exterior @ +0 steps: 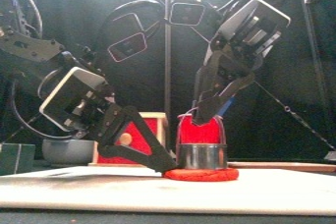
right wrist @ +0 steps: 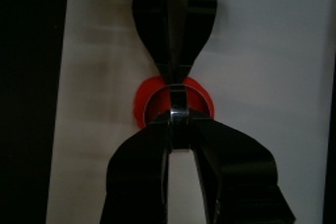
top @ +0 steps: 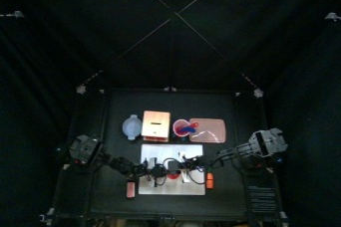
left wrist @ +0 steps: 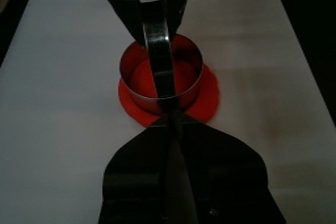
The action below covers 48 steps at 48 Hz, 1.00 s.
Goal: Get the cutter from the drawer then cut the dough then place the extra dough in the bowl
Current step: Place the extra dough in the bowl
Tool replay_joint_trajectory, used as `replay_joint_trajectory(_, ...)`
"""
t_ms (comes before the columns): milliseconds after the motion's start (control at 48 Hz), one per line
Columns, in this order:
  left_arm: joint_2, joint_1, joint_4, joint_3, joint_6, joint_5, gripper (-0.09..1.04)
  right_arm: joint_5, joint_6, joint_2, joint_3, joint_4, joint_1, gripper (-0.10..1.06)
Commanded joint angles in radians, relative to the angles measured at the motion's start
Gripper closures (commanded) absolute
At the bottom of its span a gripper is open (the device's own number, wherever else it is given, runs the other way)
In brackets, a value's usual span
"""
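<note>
One cutter (exterior: 201, 156), one disc of red dough (exterior: 201, 176) and one white cutting board (top: 193, 151) are in play. The cutter stands upright on the dough, which lies flat on the board near the table's (top: 200, 102) front edge.

The right gripper (exterior: 206, 110) comes down from above, its jaws pinching the cutter's wire handle. The left gripper (exterior: 164, 169) reaches in low from the left with its jaws pressed together and its tips at the dough's edge. Whether they nip the dough I cannot tell.

Behind the board, from left to right, stand one blue-grey bowl (top: 131, 126), one wooden box (top: 158, 124) and one pink tray (top: 216, 131). A red cup (top: 185, 127) just left of the tray holds a blue knife (exterior: 226, 100). The bowl's inside is too small to read.
</note>
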Motion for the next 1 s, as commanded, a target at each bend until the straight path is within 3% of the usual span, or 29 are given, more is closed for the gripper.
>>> replay_joint_trajectory(21,-0.003,0.003,-0.003,0.005,0.000,0.015,0.39,0.000,0.000,-0.051,-0.018,0.002,0.002,0.55)
replay_joint_trajectory(167,-0.003,0.003,-0.002,0.006,0.000,0.015,0.39,0.012,-0.008,-0.110,-0.008,-0.011,-0.005,0.56)
replay_joint_trajectory(333,-0.003,0.006,-0.003,0.008,0.000,0.015,0.39,0.017,0.008,-0.190,0.029,-0.077,-0.008,0.56)
replay_joint_trajectory(458,-0.006,0.008,-0.003,0.012,0.000,0.017,0.39,0.026,0.009,-0.249,0.091,-0.103,-0.034,0.56)
replay_joint_trajectory(667,-0.031,0.018,0.000,0.017,0.005,0.018,0.39,0.046,0.012,-0.313,0.213,-0.077,-0.077,0.56)
replay_joint_trajectory(1000,-0.106,0.058,0.003,0.031,0.067,0.051,0.34,0.028,0.012,-0.324,0.287,-0.015,-0.089,0.55)
